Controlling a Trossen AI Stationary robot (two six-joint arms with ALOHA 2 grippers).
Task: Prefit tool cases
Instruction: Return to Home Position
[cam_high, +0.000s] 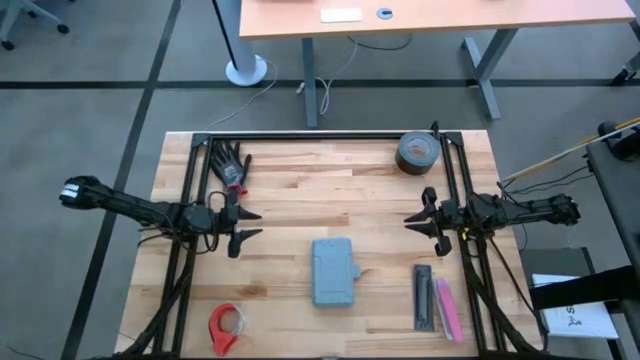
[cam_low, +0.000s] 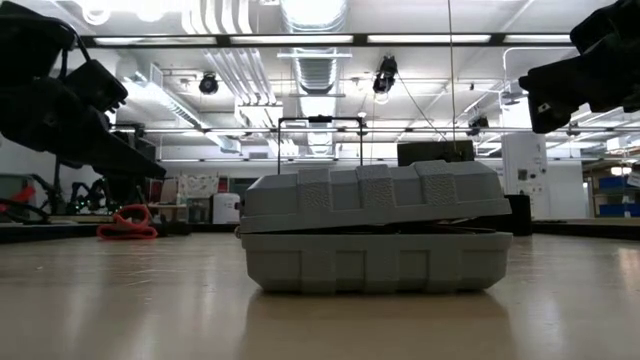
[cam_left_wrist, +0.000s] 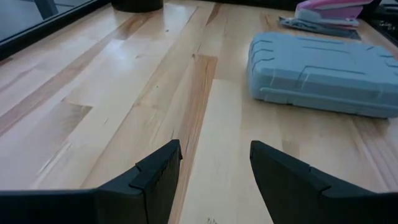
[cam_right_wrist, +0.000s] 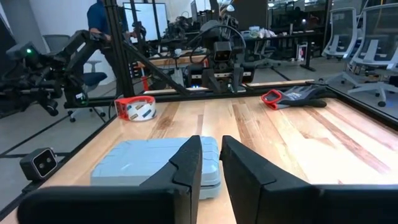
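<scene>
Centrally, the flat blue-grey rectangular plastic tool case lies on the pale wooden table, roughly midway between its two sides and well apart from both arms. Its lid is down on the base. The low view shows a dark seam along the join that looks wider toward one end, so I judge the case closed but perhaps not fully latched.

I read the step in hand as the retreat to the rest pose, with the packing and closing done. Both dark arms reach inward from opposite sides, held level above the table and facing each other across it.

The left tool is empty, its fingers spread wide with bare table showing between them. The right tool is also empty, its fingers drawn close with only a slim gap left, through which the case shows.

Near the right arm, the narrow black and pink bars lie side by side.

The next move, as I judge it, calls for drawing each arm back and up with nothing carried, on a path clear of the case and the bars.
</scene>
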